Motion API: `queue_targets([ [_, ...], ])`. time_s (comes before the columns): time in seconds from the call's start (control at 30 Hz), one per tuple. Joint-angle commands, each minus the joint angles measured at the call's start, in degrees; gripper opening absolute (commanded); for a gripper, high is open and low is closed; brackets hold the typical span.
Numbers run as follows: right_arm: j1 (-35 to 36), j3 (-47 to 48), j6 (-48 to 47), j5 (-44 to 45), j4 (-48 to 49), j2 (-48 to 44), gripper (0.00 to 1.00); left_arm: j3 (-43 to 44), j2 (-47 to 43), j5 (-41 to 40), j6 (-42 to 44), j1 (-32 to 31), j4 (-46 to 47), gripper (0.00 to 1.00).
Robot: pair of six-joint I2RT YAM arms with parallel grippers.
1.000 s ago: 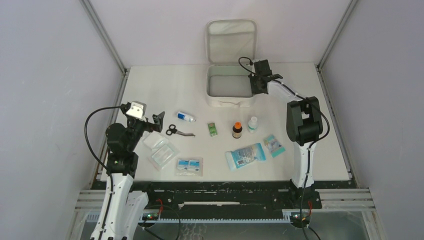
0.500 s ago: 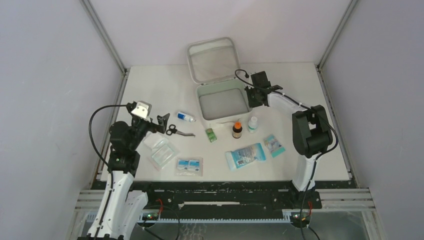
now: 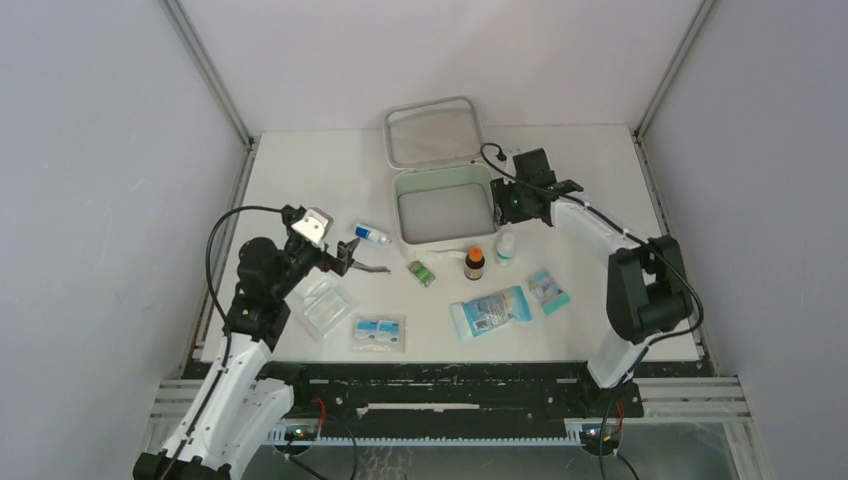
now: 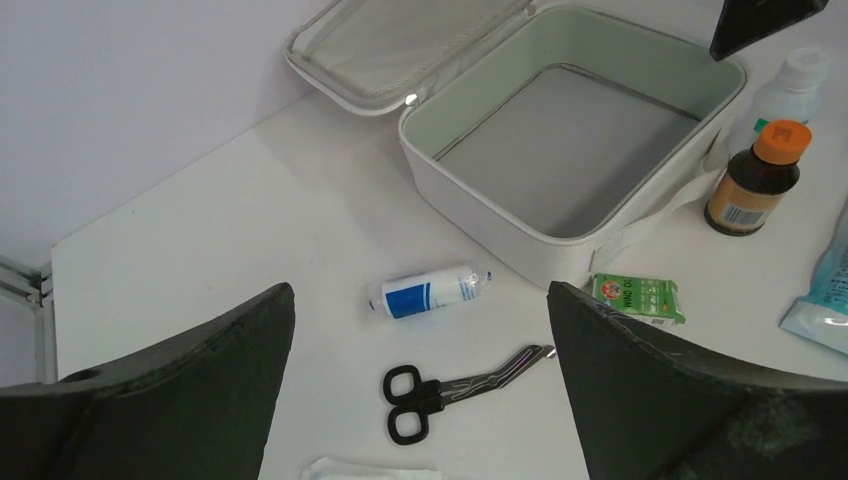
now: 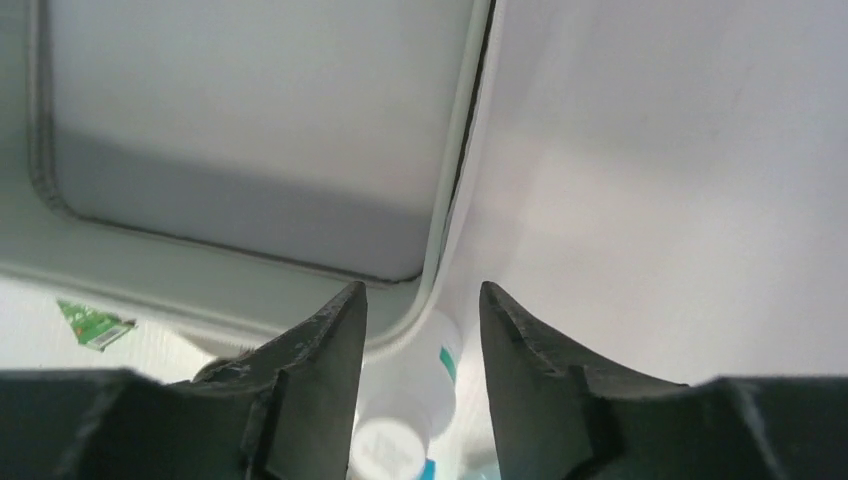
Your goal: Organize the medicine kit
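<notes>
Step in hand, as I judge it: I am setting the position of the medicine kit [image 3: 445, 208] before loading. The kit is lying open on the surface [image 3: 310, 170], at 12 o'clock from the surface centre. Its lid is folded back toward 12 o'clock and its inside is holding nothing.

My right hand [image 5: 422, 290] is letting go of the kit's wall on the 3 o'clock side, one finger inside the rim and one outside. My left hand [image 4: 420, 290] is spread wide, carrying nothing, and is hovering over the scissors [image 4: 455, 385] and bandage roll [image 4: 430, 292] at 8 o'clock from the kit.

The brown bottle [image 4: 755, 178] and white bottle [image 4: 795, 85] are standing just beside the kit at 5 o'clock.

Next move, as I judge it: I am planning to move the right hand clear of the wall without knocking the white bottle, then lower the left hand squarely over one loose item.
</notes>
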Motion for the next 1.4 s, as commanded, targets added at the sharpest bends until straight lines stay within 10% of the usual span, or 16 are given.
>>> queue_targets([
  [0.0,0.2,-1.4,-5.8,0.5,2.4,-8.9,0.48,0.9,0.0,0.4,2.8,-1.1,1.1,1.00],
  [0.47,0.6,-7.1,-17.4,-7.0,-4.6,-13.7,0.74,0.5,-0.1,0.8,4.9,-3.1,0.7,1.00],
  [0.9,1.6,-7.2,-19.4,-6.6,-4.9,-9.4,0.50,0.1,-0.7,1.0,6.1,-4.7,0.7,1.00],
  [1.37,1.6,-5.4,-22.7,-7.2,-8.4,-14.7,0.00,3.7,3.6,5.7,6.9,-5.4,-1.0,1.00],
])
